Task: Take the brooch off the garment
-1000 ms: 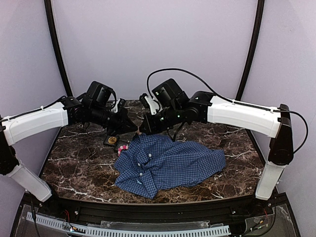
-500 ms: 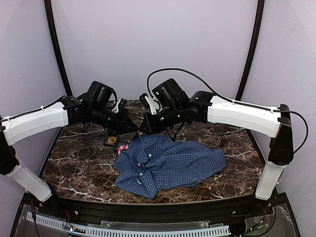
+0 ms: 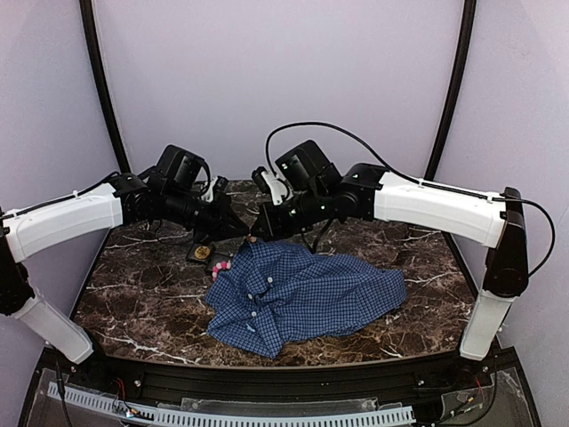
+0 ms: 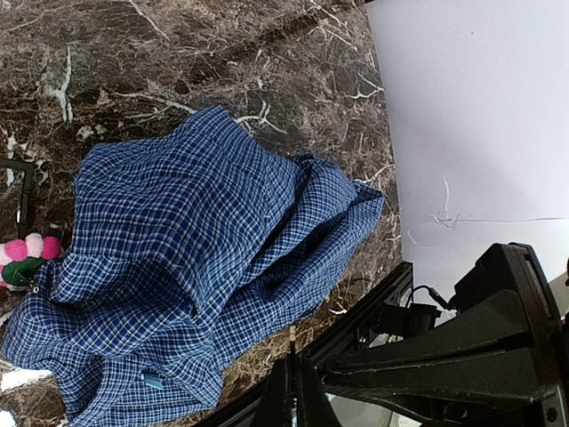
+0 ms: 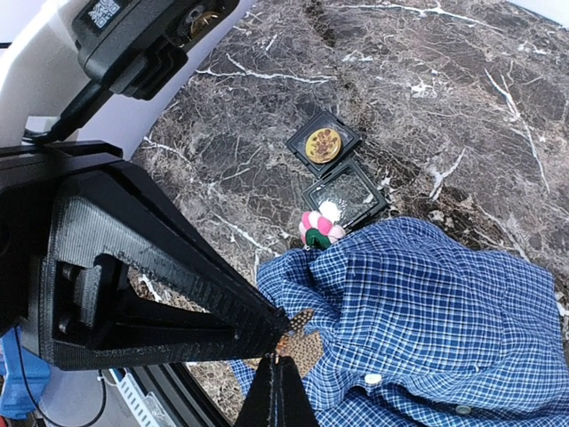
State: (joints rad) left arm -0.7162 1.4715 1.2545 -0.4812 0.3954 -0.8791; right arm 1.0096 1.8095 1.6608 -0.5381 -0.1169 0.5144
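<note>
shirt — blue-white check | brooch — brown, spotted | table brown marble

A dark, white-veined marble table holds a black tray. A gold disc lies in one compartment.

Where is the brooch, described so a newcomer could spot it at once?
Start at the blue checked shirt crumpled on the dark marble table and follow it to its far-left corner, next to the black tray. The brooch is the little brown spotted piece at the gripper tips, above the cloth's edge, unlike the flat gold disc in the tray.
</note>
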